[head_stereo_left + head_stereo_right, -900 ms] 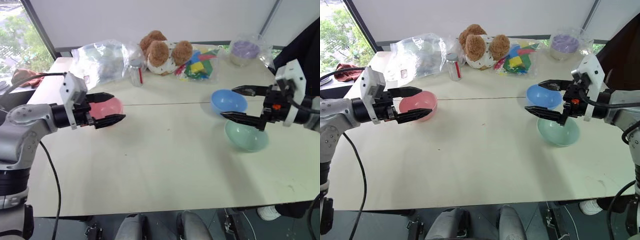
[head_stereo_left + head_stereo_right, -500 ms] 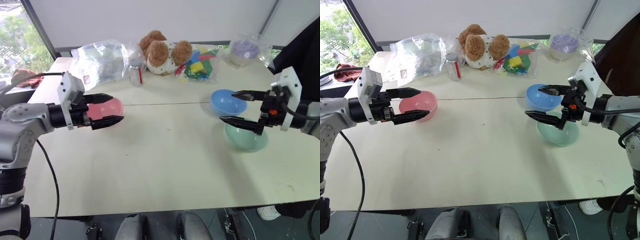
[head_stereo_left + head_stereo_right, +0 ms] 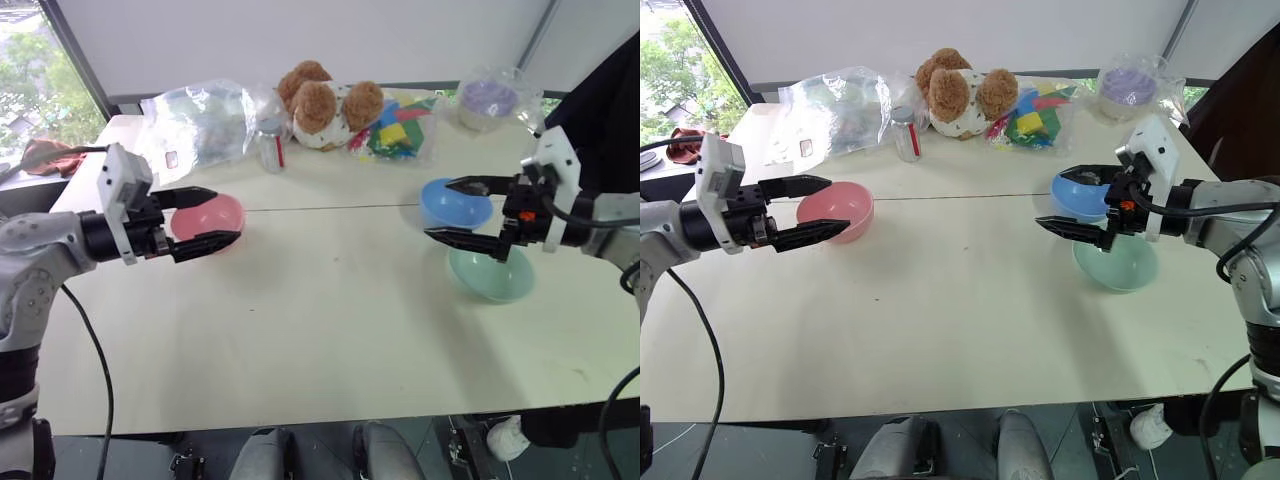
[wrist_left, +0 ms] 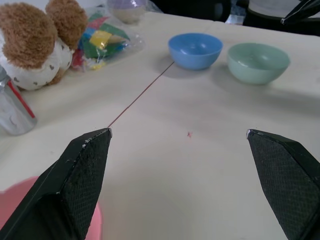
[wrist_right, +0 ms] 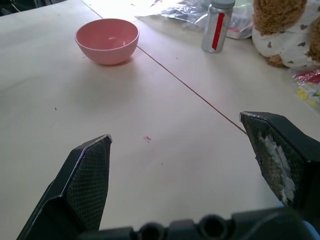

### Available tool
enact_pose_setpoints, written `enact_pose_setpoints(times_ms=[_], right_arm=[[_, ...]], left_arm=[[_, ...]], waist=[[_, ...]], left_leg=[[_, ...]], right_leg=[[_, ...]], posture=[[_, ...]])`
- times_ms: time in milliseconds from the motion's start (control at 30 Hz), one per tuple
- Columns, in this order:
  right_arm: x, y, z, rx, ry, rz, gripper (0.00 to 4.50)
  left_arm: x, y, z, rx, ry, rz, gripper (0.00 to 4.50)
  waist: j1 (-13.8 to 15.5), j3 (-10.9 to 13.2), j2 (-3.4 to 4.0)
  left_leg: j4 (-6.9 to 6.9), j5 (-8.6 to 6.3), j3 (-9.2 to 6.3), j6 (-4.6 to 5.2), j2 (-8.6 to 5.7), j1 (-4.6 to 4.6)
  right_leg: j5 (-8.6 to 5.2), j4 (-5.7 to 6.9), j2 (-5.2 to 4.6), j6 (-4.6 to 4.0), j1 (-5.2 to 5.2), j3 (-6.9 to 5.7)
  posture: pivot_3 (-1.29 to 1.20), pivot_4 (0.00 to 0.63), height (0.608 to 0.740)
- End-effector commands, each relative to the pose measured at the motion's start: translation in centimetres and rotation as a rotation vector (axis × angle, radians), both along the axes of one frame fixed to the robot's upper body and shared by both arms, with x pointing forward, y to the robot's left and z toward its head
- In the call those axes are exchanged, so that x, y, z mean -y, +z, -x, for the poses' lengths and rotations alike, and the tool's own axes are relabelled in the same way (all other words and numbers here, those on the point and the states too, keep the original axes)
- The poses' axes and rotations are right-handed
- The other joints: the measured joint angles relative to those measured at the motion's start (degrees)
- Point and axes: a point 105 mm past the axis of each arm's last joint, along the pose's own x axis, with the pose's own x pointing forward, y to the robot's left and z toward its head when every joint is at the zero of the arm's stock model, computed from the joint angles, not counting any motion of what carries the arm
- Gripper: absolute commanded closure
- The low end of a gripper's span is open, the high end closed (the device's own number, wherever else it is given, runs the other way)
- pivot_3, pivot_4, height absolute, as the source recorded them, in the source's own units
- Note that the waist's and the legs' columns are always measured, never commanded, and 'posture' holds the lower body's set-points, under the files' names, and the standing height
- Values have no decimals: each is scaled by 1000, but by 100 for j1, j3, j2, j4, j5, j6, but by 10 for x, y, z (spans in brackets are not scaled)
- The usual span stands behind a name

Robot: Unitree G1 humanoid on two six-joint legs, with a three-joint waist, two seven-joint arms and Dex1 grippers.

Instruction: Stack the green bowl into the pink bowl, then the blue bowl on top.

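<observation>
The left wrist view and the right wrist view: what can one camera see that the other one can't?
Left wrist view alone: the blue bowl and the green bowl side by side, plus the bagged colourful blocks.

Right wrist view alone: the whole pink bowl standing by itself, with nothing in it.

Both: the pale table with its thin seam, the plush toy, the silver can, and each arm's own open end effector, left and right.

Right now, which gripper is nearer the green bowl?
Right. The right gripper hangs open by the blue bowl, next to the green bowl. The left gripper, open, is across the table by the pink bowl.
</observation>
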Motion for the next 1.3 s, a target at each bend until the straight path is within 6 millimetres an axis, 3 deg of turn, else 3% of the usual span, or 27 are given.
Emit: enact_pose_setpoints(times_ms=[33, 200, 333, 667, 767, 1000, 1167, 1300], right_arm=[[-3, 15, 2, 57, 22, -5, 0], [-5, 11, 4, 49, 23, -3, 0], [-6, 14, 8, 49, 24, -7, 0], [-2, 12, 18, 43, -12, 0, 0], [-1, 13, 20, 44, -26, 2, 0], [1, 15, 23, 43, -49, 7, 0], [3, 18, 22, 51, -59, 13, 0], [10, 19, 23, 54, -76, 24, 0]], left_arm=[[-4, 15, 6, 61, 8, -11, 35], [-29, -10, -15, 80, 137, -192, 35], [-52, -44, -35, 79, 171, -412, 35], [-43, -87, -83, 77, 94, -538, 35], [-39, -88, -87, 79, 65, -538, 841], [-29, -87, -93, 92, -23, -585, 4434], [3, -67, -92, 147, -175, -553, 4434], [64, -39, -74, 232, -456, -499, 4434]], waist=[[12, 0, 1], [2, 0, 1], [6, 0, 2], [113, 0, 0], [113, 0, 0], [134, 0, -1], [155, 0, -1], [165, 1, -4]], left_leg=[[0, 0, 0, 0, 0, -1], [-1, 0, 2, -2, 0, -1], [-3, -1, 3, 1, 0, -1], [3, -12, 15, 21, -5, -9], [3, -12, 19, 21, -4, -9], [10, -17, 22, 31, -4, -9], [12, -19, 22, 35, -5, -10], [17, -19, 19, 34, -5, -18]], right_leg=[[0, 0, 0, 0, -1, 0], [0, -1, -2, 0, 0, 0], [0, -1, -1, -1, -3, -1], [0, -1, 1, 1, -9, -9], [1, -1, 6, 1, -11, -13], [1, 0, 13, 2, -8, -13], [1, -1, 17, 2, -7, -13], [1, -2, 20, 2, -8, -15]], posture=[[0, 150, 740], [0, 150, 740], [0, 150, 740], [0, 150, 740], [0, 150, 740], [0, 150, 740], [0, 150, 740], [0, 150, 740]])
